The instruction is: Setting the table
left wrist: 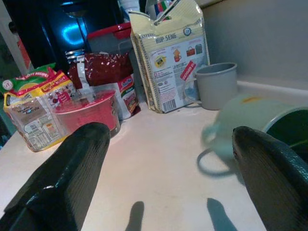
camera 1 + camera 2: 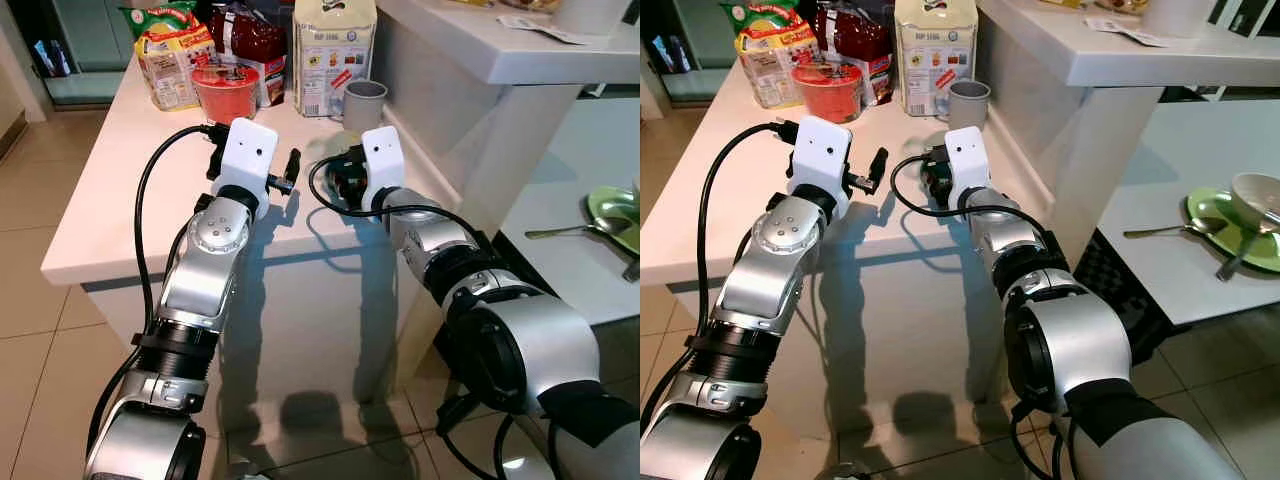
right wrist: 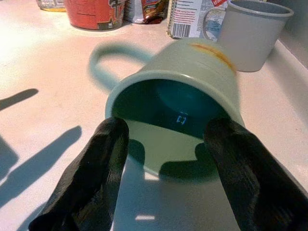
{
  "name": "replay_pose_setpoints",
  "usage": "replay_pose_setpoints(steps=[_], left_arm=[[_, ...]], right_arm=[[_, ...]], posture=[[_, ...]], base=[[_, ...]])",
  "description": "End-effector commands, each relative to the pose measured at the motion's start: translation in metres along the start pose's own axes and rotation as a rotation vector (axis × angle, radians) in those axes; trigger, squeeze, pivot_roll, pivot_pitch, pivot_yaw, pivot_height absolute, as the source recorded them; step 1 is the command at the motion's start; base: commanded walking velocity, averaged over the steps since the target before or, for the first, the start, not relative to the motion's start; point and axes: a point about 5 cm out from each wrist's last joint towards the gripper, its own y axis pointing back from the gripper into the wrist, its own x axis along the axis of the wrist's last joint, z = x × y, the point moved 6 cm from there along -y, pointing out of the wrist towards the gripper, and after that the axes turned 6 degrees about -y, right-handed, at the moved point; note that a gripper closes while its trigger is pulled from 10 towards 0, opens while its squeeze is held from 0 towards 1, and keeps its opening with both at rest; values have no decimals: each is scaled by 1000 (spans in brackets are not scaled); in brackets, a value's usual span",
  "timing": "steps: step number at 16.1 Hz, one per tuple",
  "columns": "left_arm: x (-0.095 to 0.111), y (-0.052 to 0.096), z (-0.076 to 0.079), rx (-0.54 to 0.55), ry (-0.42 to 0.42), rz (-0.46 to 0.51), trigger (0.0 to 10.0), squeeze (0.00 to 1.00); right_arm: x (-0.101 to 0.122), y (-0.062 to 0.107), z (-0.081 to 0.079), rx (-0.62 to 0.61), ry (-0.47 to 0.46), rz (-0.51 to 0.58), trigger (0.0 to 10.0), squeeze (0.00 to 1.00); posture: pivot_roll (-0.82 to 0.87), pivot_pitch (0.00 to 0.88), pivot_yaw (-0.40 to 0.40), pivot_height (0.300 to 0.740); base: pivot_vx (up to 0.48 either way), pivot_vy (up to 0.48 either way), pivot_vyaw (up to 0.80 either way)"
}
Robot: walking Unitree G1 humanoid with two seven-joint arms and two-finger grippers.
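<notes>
Right wrist view: a pale green mug (image 3: 173, 103) is seen tipped on its side on the white counter (image 3: 43, 53), mouth toward the camera, handle pointing away from the grey cup (image 3: 250, 33) just beside it. The right gripper (image 3: 166, 187) is spread open, its fingers (image 3: 91, 178) flanking the rim without visibly clamping it. The step in hand is judged to be the picking up of the mug; next, a closing on the rim and a lift are called for. The left gripper (image 1: 168, 183) is held open nearby, empty.
</notes>
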Motion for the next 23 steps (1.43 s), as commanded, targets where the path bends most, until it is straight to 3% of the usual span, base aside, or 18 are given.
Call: replay_pose_setpoints(steps=[1,5,10,13,14,16,19,20,21,23], left_arm=[[6,-4,-3,2,-2,9,10000,0],[6,-4,-3,4,0,10,10000,0],[8,-5,-2,0,-6,12,10000,0],[6,-5,-3,-4,-16,1,10000,0],[1,-7,-2,-17,-24,-20,10000,0],[-2,-9,-4,-22,-30,-32,10000,0],[1,-14,-13,-12,-33,-32,10000,0],[1,-14,-13,-14,-33,-34,10000,0],[-1,-14,-10,-15,-29,-39,10000,0],[-1,-15,-9,-13,-32,-46,10000,0]], right_arm=[[5,0,0,1,16,10,10000,0],[13,-1,-9,41,66,36,10000,0],[20,-1,3,-72,106,81,10000,0],[42,4,28,-191,62,165,10000,0],[54,10,43,-253,58,222,10000,0],[56,15,55,-274,49,257,10000,0],[49,19,48,-186,94,311,10000,0],[46,20,41,-146,99,334,10000,0],[52,25,21,-53,102,400,10000,0],[57,30,12,7,85,426,10000,0]], posture=[[184,0,-46,740],[177,0,-45,740],[186,0,-41,740],[178,0,-32,740],[161,0,-26,740],[141,0,-20,740],[93,0,-8,740],[80,0,-5,740],[73,0,-6,740],[75,0,-8,740]], base=[[0,0,0],[0,0,0],[0,0,0],[0,0,0],[0,0,0],[0,0,0],[0,0,0],[0,0,0],[0,0,0],[0,0,0]])
